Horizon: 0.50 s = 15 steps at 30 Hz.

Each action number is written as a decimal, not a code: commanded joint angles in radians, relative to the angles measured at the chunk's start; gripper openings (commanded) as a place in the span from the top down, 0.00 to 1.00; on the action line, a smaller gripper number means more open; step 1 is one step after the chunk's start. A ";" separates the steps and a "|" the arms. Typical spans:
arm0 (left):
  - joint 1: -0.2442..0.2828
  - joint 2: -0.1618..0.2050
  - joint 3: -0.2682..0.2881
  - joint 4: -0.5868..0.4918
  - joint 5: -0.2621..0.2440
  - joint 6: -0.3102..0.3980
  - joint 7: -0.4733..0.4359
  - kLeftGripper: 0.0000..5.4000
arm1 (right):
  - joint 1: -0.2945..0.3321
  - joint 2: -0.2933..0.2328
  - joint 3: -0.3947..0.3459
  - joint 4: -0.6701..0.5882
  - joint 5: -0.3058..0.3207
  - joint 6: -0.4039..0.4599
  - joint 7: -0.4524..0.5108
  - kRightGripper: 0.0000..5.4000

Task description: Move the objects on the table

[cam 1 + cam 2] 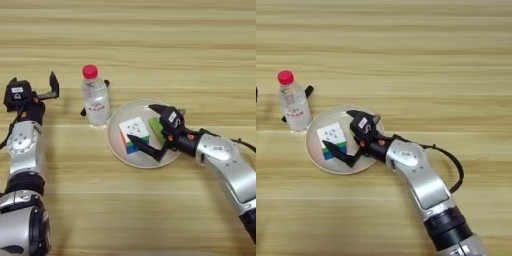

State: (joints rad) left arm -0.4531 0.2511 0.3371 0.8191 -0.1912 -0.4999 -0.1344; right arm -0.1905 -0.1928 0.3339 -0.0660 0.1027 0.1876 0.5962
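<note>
A clear bottle (95,100) with a red cap (90,71) stands upright just left of a round white plate (116,140). A black marker (106,83) lies slanted behind the bottle, mostly hidden by it. On the plate rest a white-topped puzzle cube (133,131) and, to its right, a green block (156,128). My right gripper (139,122) reaches over the plate from the right, open, with one finger (158,108) beyond the block and the other (146,148) on the near side of the cube. My left gripper (49,88) stays at the far left, apart from the bottle.
The wooden table (150,40) fills the view. My right arm (421,180) lies across the near right part, with a black cable (456,167) looping beside it. My left arm (25,150) runs along the left edge.
</note>
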 commanded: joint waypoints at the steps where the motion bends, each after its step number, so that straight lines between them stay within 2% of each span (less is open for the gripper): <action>1: -0.022 -0.001 0.001 0.024 -0.002 -0.018 0.012 0.00 | 0.000 0.028 0.002 -0.010 0.006 0.036 -0.022 0.00; 5: -0.027 -0.002 -0.002 0.036 -0.003 -0.023 0.016 0.00 | 0.007 0.046 0.005 -0.015 0.020 0.076 -0.026 0.00; 15: -0.033 -0.004 -0.005 0.052 -0.005 -0.033 0.018 0.00 | 0.005 0.078 0.008 0.000 0.006 0.136 -0.066 0.00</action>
State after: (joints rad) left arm -0.4681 0.2492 0.3359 0.8600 -0.1977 -0.5240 -0.1204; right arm -0.1845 -0.1232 0.3384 -0.0716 0.1112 0.2999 0.5411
